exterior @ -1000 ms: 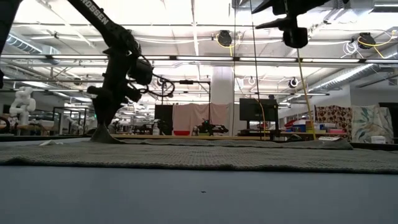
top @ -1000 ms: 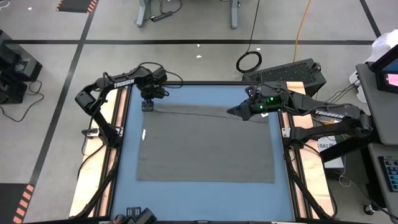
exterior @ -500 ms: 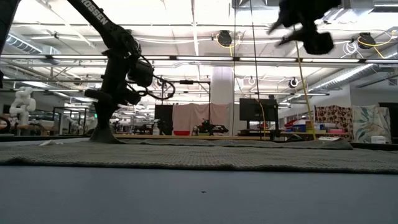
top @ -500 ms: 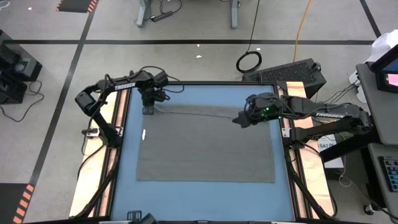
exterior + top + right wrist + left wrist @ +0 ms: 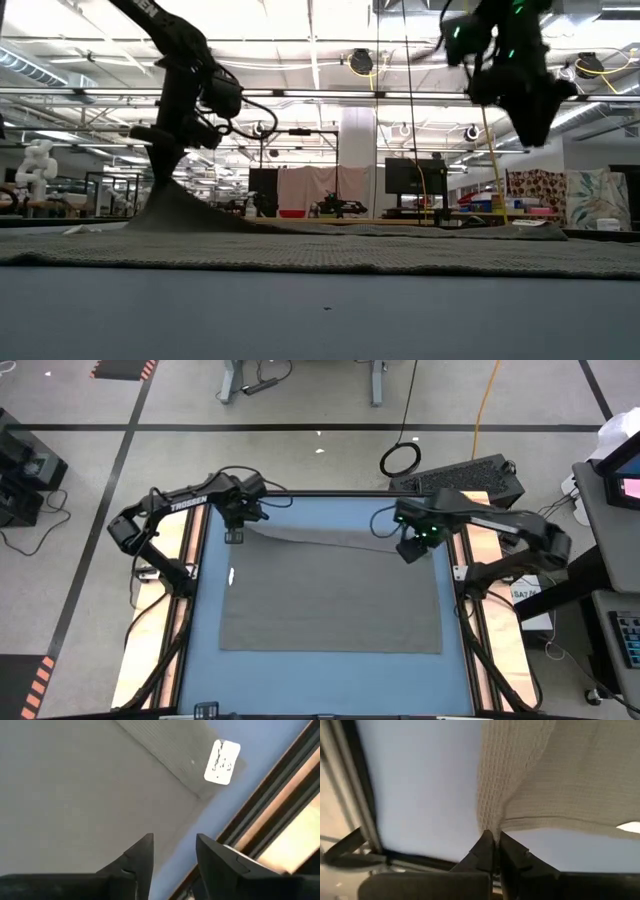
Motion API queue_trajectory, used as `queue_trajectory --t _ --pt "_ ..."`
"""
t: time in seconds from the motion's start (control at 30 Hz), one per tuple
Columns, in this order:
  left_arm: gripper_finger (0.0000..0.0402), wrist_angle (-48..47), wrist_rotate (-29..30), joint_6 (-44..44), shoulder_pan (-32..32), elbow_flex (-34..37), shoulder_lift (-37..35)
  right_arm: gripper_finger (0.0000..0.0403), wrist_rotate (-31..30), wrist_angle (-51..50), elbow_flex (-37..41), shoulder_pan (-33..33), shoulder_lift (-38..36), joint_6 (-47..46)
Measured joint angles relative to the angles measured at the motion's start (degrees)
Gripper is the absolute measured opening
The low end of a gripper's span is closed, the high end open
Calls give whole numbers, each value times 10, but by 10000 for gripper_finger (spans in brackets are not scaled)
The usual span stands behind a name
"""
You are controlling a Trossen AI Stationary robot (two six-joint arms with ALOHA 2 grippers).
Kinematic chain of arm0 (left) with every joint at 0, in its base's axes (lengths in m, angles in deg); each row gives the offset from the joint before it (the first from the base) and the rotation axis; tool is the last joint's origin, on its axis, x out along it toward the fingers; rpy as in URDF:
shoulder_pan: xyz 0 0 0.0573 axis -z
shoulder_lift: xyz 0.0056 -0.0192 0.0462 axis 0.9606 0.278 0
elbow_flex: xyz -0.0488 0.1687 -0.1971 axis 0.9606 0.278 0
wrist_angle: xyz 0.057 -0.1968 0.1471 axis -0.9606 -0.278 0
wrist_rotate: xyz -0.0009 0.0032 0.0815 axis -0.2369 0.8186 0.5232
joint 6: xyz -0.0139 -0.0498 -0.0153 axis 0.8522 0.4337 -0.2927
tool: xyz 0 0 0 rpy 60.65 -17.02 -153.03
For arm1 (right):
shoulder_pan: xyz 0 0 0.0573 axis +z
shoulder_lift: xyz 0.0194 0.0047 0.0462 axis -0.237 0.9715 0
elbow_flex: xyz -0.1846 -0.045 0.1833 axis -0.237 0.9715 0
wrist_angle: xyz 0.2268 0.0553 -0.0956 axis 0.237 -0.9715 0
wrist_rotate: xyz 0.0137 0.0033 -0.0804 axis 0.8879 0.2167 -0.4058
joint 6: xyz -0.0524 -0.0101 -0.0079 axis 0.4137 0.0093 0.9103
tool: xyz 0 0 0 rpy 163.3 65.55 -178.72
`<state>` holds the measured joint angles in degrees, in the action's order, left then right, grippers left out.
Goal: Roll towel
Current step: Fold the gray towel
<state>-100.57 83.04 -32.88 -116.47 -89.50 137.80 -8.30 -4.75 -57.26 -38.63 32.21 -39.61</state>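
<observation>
The dark grey towel (image 5: pixel 330 595) lies spread flat on the blue table (image 5: pixel 330 510), reaching across most of the table's width. My left gripper (image 5: pixel 235 536) is shut on the towel's far left corner, which stands up from the table like a small tent (image 5: pixel 185 210). My right gripper (image 5: pixel 409 550) hangs open, well above the towel's far right corner (image 5: pixel 530 125), and touches nothing. In the right wrist view a white tag (image 5: pixel 222 762) shows at that corner. My left gripper pinches the towel's far left corner (image 5: pixel 492 827) between its two fingers, coming from above and pointing down. That corner is lifted off the table and the cloth slopes down from it. The remainder of the towel lies flat.
A small white scrap (image 5: pixel 231 573) lies at the towel's left edge. Black rails and wooden strips (image 5: pixel 465 575) run along the table's left and right sides. Bare blue table shows on the near side (image 5: pixel 330 675) and along the far edge.
My left gripper has taken hold of the towel's far left corner and risen, pulling that corner up into a tent while the remainder stays flat. My right gripper has swung toward the table's right edge, tipped to point downward, and come lower.
</observation>
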Motion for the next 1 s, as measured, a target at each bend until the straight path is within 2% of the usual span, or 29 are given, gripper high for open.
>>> queue_trajectory --t 0.13,0.3,0.43,0.6,0.7,0.87,1.0 --pt "11 -7 12 0 -4 0 -8 137 1 14 14 -30 64 -23" --pt "12 -7 11 2 -5 0 -7 139 -28 101 19 -47 112 61" --pt "12 -5 13 -1 -13 0 -7 151 -40 109 20 -61 138 115" --pt "13 13 25 -16 -36 0 -7 176 -43 130 46 -90 141 123" --pt "13 41 37 -40 -51 0 -7 193 -44 147 65 -98 140 170" --pt "13 76 39 -47 -69 0 -7 210 -43 166 68 -91 140 254" --pt "13 82 39 -46 -79 0 -7 212 -43 165 68 -83 140 270"
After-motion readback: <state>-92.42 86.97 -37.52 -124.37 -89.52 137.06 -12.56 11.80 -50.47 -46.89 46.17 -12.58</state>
